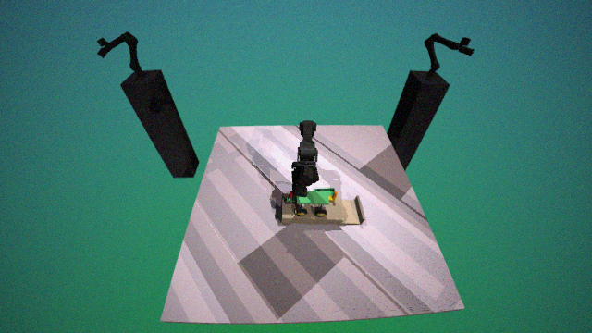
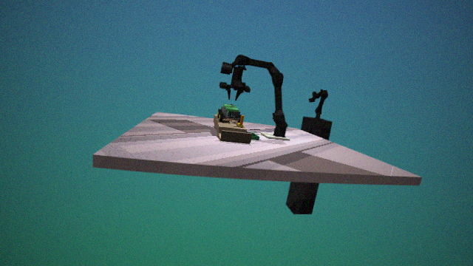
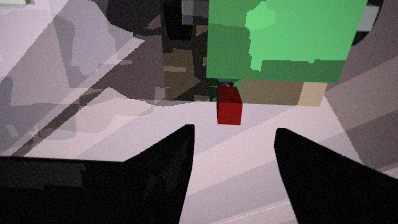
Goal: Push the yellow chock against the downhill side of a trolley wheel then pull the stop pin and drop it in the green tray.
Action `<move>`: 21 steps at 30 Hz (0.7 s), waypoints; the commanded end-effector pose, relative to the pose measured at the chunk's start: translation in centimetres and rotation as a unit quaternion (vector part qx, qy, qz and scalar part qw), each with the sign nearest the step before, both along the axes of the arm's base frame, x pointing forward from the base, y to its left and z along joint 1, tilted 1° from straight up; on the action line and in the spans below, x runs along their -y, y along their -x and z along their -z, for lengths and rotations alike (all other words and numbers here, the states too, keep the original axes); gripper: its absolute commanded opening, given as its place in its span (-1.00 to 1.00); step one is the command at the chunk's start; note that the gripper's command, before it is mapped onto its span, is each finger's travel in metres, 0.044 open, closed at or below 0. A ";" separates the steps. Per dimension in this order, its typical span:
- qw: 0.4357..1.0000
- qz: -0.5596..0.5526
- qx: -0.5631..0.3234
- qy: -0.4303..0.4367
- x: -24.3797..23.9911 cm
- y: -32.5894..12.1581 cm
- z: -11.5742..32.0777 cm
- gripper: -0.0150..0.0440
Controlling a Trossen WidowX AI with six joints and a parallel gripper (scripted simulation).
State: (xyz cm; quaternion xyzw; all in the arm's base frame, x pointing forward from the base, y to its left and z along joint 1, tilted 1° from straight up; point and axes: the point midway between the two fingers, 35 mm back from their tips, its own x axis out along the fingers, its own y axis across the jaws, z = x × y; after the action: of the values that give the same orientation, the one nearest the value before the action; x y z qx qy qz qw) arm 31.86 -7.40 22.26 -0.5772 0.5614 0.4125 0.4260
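Observation:
The trolley has a green deck (image 1: 315,198) (image 2: 230,108) (image 3: 285,40) and stands on the tan ramp (image 1: 339,215) (image 2: 232,135). The red-headed stop pin (image 1: 290,195) (image 3: 229,105) sits at the trolley's uphill end. The chock's orange handle (image 1: 334,196) (image 2: 242,120) stands by the downhill end of the trolley, on its far side; its contact with the wheel is hidden. My gripper (image 2: 233,98) (image 3: 234,135) is open and empty. It hangs well above the trolley's uphill end, with the red pin head just ahead of its fingertips in the wrist view. The pale green tray (image 2: 275,136) lies by the arm's base.
A raised end wall (image 1: 359,209) closes the ramp's downhill end. Two dark pillars (image 1: 159,122) (image 1: 418,116), each with a small arm on top, stand beside the far corners of the table. The striped grey table (image 1: 296,277) (image 2: 185,148) surrounds the ramp.

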 end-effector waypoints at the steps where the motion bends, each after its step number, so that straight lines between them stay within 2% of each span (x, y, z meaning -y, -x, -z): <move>1: 1.000 0.006 -0.001 0.002 0.3 0.0 0.4 0.15; 21: 1.000 0.006 -0.001 0.003 1.1 -0.1 2.9 0.15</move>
State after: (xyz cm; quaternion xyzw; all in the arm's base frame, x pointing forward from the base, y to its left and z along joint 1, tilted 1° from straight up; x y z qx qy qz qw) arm 32.12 -8.36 19.79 -0.5753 0.5645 0.4071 0.4297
